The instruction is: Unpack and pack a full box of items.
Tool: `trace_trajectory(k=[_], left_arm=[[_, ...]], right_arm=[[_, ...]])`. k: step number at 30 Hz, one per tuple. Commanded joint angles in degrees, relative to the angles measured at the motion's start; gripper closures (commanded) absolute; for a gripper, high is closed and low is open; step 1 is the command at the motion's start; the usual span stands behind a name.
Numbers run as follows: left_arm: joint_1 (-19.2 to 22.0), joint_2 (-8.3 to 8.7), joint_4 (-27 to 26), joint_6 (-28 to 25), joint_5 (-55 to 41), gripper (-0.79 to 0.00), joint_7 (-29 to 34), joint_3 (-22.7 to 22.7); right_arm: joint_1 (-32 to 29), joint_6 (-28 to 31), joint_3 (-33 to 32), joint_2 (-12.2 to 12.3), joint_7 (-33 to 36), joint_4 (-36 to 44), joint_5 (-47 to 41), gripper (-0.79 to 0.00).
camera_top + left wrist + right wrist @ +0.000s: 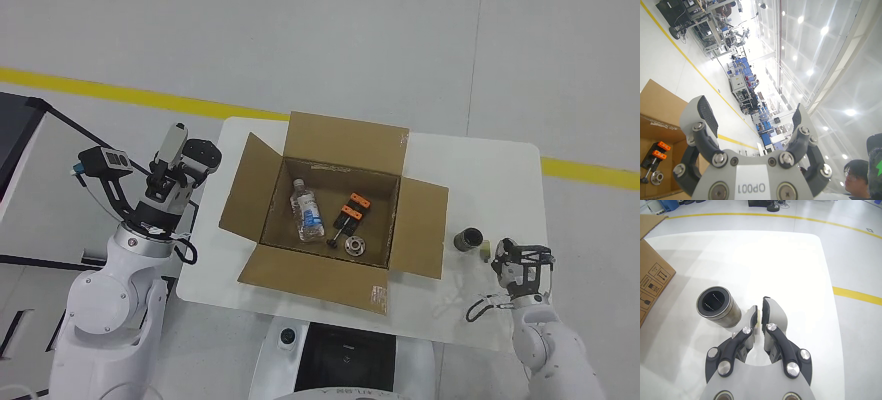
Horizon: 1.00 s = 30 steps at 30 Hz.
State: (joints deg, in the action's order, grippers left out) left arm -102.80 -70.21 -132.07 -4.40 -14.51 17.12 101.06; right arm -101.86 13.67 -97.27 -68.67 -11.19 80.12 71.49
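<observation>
Right wrist view has the right gripper (760, 303) low over the white rounded-corner tabletop (772, 262), close to its right edge. Its jaws are drawn almost together, with a small pale yellow piece (758, 314) behind the left finger, not held; what that piece is cannot be made out. Just beside one finger, apart from the pads and not held, sits a dull grey metal cylinder with a black-lined bore (719, 308), its open end turned toward the camera. It stands upright. Past it is a wall of the open brown cardboard box (651, 272).

Top view puts the right gripper (500, 255) near the tabletop's right edge, with the pale yellow piece (484, 246) at its tips. The metal cylinder (466, 241) stands between that piece and the right flap of the cardboard box (330, 150), which takes up the middle of the tabletop. Inside the box lie a clear plastic bottle (307, 210), a small black vise with orange jaw blocks (351, 210) and a round steel flange (354, 245).

By the far left corner the left gripper (195, 158) is raised. In the left wrist view the left gripper (751, 102) has its jaws spread wide, nothing between them, with the box (655, 98), vise (656, 153) and flange (656, 177) to one side.
</observation>
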Motion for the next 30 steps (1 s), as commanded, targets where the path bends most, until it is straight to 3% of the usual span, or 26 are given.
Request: trace_trajectory(k=[1, 11, 17, 18, 23, 30], left_arm=[[0.0, 0.0, 0.0, 0.0, 0.0, -0.785, 0.0, 0.0], [0.0, 0.0, 0.0, 0.0, 0.0, -0.785, 0.0, 0.0], [0.0, 0.0, 0.0, 0.0, 0.0, -0.785, 0.0, 0.0], [0.0, 0.0, 0.0, 0.0, 0.0, -0.785, 0.0, 0.0], [0.0, 0.0, 0.0, 0.0, 0.0, -0.785, 0.0, 0.0], [0.0, 0.0, 0.0, 0.0, 0.0, -0.785, 0.0, 0.0]], right_arm=[[-0.79, 0.24, -0.71, 0.08, 0.41, 1.07, -0.31, 0.0], [-2.95, -0.25, -1.59, 0.17, 0.59, 2.01, 0.64, 0.0], [-6.08, 1.29, -3.06, 0.8, -2.59, 3.29, 7.66, 0.0], [-6.43, 1.79, -3.31, 0.85, -2.71, 3.19, 7.7, -0.139], [-6.48, 3.17, -2.53, 0.84, -0.69, 3.13, 7.54, -0.317], [-2.82, 0.88, 1.14, 0.38, 1.54, 0.13, 8.46, -0.357]])
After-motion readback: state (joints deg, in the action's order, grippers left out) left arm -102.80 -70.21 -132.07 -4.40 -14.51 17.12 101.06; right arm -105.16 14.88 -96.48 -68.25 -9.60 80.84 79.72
